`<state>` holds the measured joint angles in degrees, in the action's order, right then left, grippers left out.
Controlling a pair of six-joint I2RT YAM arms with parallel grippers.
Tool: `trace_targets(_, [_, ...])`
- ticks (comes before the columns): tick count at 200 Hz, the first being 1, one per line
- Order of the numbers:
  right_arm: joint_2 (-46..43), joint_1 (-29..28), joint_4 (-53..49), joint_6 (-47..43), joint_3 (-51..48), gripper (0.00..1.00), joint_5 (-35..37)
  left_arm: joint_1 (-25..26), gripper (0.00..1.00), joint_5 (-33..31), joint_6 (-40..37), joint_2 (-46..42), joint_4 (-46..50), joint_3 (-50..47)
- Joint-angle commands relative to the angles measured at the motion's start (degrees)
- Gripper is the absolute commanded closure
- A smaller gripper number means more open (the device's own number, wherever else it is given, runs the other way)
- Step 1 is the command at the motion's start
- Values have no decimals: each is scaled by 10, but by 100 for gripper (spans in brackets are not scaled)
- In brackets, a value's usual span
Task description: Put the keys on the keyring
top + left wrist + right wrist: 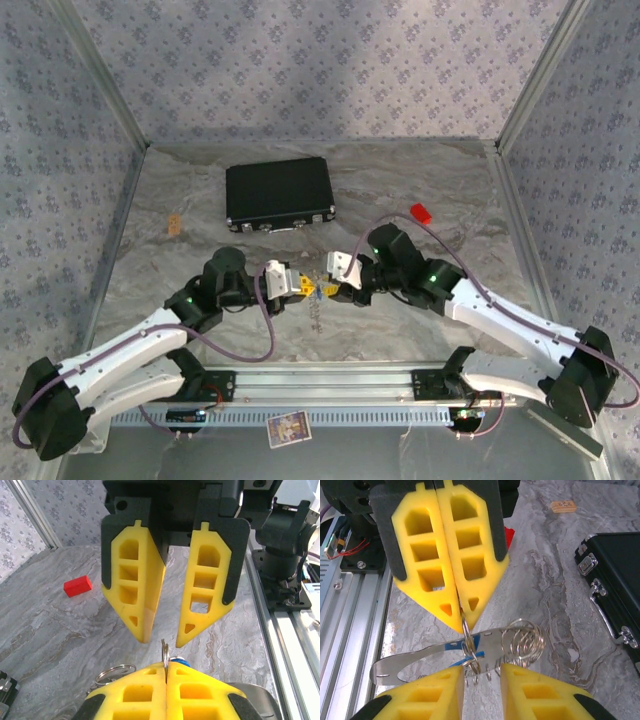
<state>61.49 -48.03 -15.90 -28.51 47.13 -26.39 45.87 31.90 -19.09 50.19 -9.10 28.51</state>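
Two robot arms meet fingertip to fingertip. The left gripper (461, 621) is clamped shut on a thin metal ring (465, 632), with the pale keyring strip (420, 659), a blue key head (455, 645) and wire coils (522, 640) bunched just beside it. The right gripper (480, 672) stands partly open, holding nothing (so it seems). One pinch carries everything, so a nudge could twist the ring free and drop the bundle.
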Motion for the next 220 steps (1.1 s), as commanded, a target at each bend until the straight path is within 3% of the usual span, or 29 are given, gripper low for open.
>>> trace_targets(1, [-18,1,60,53,-30,73,-23,4,100,18,51,-8,-102,-26])
trace_targets(88, [-12,-2,84,75,-42,76,-24,4,100,23,65,-29,-121,-51])
trace_targets(144, [-7,-3,73,70,-31,91,-34,4,100,23,63,-32,-119,-52])
trace_targets(169, [-9,-1,73,68,-31,90,-36,3,100,24,61,-31,-118,-51])
trace_targets(192, [-9,-2,72,67,-30,77,-32,3,100,23,60,-30,-116,-51])
trace_targets(220, [-10,-2,70,66,-28,77,-35,3,100,25,57,-30,-107,-46])
